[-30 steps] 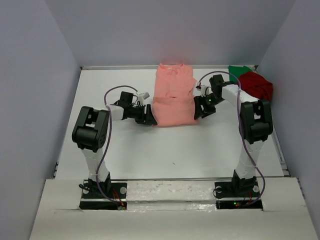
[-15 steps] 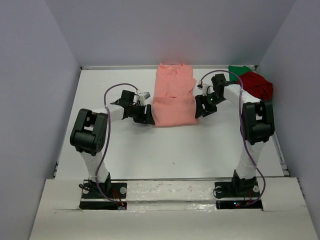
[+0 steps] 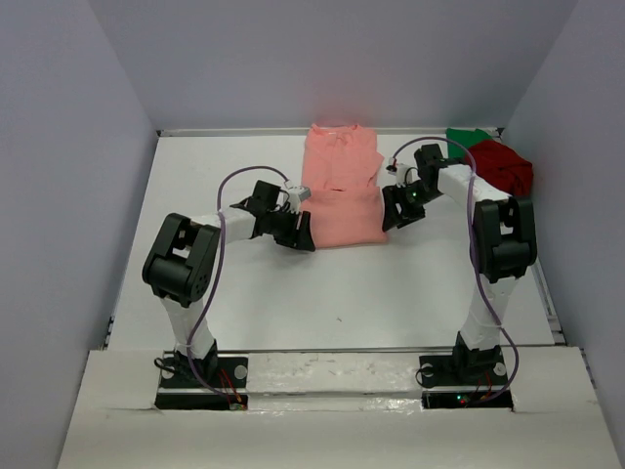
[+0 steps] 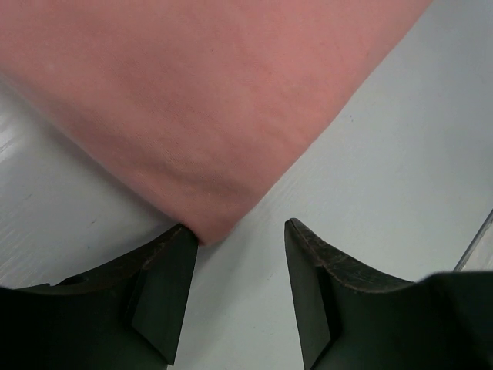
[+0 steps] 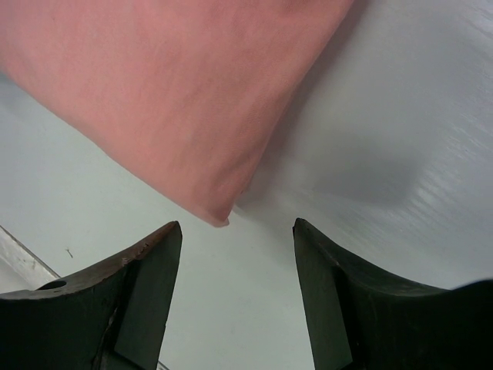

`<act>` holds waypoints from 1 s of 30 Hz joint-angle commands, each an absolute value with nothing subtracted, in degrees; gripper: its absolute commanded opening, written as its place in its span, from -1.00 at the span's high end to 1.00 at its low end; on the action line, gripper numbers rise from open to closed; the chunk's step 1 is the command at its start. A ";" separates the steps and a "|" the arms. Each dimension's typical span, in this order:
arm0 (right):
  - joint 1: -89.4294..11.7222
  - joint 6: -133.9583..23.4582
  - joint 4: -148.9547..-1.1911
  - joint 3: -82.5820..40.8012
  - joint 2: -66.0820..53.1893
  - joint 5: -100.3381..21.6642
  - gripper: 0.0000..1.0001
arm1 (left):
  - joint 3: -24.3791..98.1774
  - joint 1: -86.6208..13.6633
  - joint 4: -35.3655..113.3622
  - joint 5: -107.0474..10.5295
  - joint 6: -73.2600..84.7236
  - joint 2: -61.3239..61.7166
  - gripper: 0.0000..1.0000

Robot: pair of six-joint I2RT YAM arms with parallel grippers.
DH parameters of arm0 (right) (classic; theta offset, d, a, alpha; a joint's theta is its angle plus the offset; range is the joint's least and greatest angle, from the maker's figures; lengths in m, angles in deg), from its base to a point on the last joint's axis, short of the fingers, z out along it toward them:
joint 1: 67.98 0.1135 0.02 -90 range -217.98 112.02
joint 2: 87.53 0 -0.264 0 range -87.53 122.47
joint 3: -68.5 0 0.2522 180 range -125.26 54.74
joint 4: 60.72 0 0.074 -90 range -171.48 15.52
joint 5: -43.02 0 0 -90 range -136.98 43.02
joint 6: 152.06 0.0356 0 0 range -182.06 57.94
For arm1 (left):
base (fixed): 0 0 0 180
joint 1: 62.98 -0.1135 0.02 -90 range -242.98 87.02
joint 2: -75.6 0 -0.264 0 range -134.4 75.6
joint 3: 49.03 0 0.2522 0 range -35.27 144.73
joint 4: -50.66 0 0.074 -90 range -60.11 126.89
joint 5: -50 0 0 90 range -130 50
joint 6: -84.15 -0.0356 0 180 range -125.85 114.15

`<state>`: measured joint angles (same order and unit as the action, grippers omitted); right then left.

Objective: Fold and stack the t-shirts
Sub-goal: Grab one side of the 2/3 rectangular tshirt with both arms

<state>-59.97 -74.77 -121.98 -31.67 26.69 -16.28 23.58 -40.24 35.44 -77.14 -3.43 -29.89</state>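
Observation:
A salmon-pink t-shirt (image 3: 340, 186) lies folded into a long strip at the back middle of the white table (image 3: 342, 293). My left gripper (image 3: 299, 234) is open at the strip's near left corner, which lies just in front of the left finger in the left wrist view (image 4: 208, 223). My right gripper (image 3: 395, 213) is open at the strip's right edge, near its front corner; that corner of the pink cloth (image 5: 216, 212) lies ahead of its jaws, apart from them. A green t-shirt (image 3: 467, 139) and a dark red t-shirt (image 3: 503, 166) lie bunched at the back right.
Grey walls (image 3: 68, 147) close in the table on three sides. A raised ledge (image 3: 342, 366) runs along the near edge, carrying both arm bases. A thin rail (image 3: 549, 293) borders the table's right side.
My left gripper has swung right and slightly nearer, from beside the shirt's left edge to its near left corner. My right gripper has hardly moved at the right edge. The shirts lie unchanged.

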 commanded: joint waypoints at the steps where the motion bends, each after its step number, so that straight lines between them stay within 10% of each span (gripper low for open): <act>1: -61.03 -76.04 -120.88 -32.27 24.80 -14.90 -0.32 | 20.10 -39.25 31.27 -71.12 -4.27 -31.19 -0.23; 10: -61.56 -77.27 -120.71 -31.04 24.71 -13.58 -0.32 | 23.00 -39.25 28.72 -64.43 -5.50 -34.17 -0.07; 21: -61.56 -78.06 -120.27 -30.33 26.03 -12.26 -0.32 | 23.97 -38.28 27.75 -61.18 -7.43 -35.05 0.83; 30: -61.56 -77.80 -120.53 -29.72 26.73 -9.28 -0.32 | 24.50 -36.88 27.49 -60.66 -7.69 -35.05 1.00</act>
